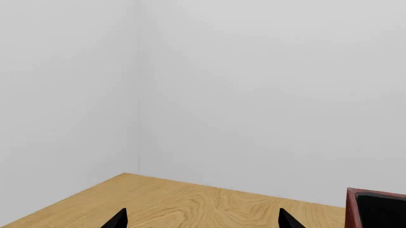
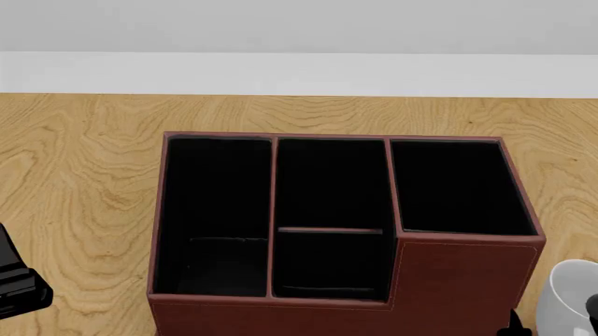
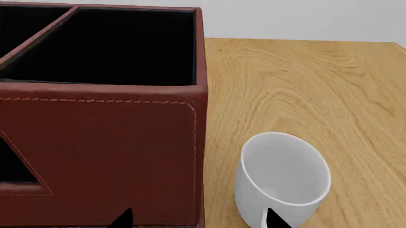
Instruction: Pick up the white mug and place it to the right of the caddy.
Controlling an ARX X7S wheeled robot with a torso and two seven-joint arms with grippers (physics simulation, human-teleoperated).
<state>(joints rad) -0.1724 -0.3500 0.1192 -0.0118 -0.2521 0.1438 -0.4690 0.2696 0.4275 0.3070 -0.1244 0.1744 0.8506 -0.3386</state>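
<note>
Caddy centred on table, mug at lower right corner.
The caddy [image 2: 425,276] stands upright on the wooden table [image 2: 75,175], its four black-lined compartments open upward. The white mug [image 2: 568,297] sits just beside the caddy's right side, partly cut off by the frame edge.

White mug [image 3: 282,178] right of caddy [image 3: 101,114]
</note>
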